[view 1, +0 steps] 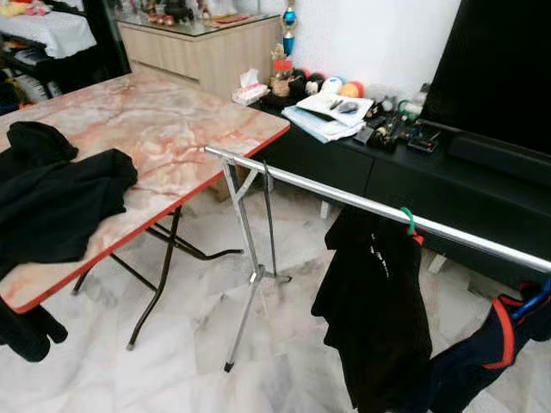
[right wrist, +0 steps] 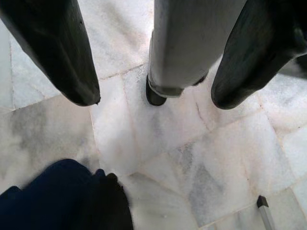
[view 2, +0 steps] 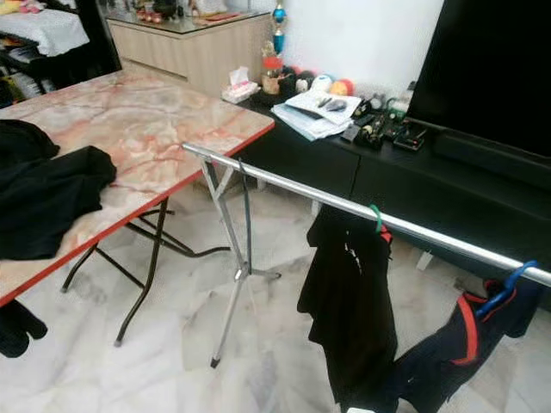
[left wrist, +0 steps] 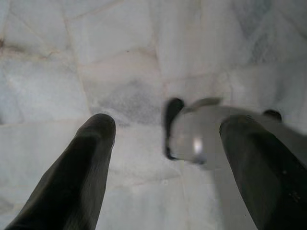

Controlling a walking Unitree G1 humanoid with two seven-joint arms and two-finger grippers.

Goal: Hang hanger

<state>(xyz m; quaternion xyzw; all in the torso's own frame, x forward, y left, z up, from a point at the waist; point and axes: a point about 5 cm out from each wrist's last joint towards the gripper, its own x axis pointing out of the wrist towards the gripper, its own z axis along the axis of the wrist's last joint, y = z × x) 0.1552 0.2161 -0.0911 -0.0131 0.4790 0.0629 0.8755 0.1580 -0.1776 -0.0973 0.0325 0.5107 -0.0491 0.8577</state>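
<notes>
Both arms hang down at the floor. The left gripper [left wrist: 163, 139] has its two black fingers spread wide with nothing between them but a silver rack leg and white marble floor [view 1: 189, 344]; the right gripper [right wrist: 153, 91] is just as wide open and just as empty, with a dark blue garment lying on the tiles beyond it.

Largest first: the marble-topped folding table [view 1: 172, 129] fills the nine to eleven o'clock part of the head view, and black clothes [view 1: 52, 198] are heaped on its near end. A bare dark hanger hangs edge-on from the rail near the table. The silver rail [view 1: 344, 196] of the drying rack runs from the table corner at the middle down toward four o'clock — its long axis is a slant across the view. On it hang a black garment [view 1: 374, 318] on a green hook [view 1: 409, 219] and, at four o'clock, a navy and red garment [view 1: 486, 344] on a blue hanger [view 1: 529, 303].

The clothes pile is on the left arm's side and the rail's free stretch on the right arm's side, so I judge the left would pick up and the right would be nearer the rail.
</notes>
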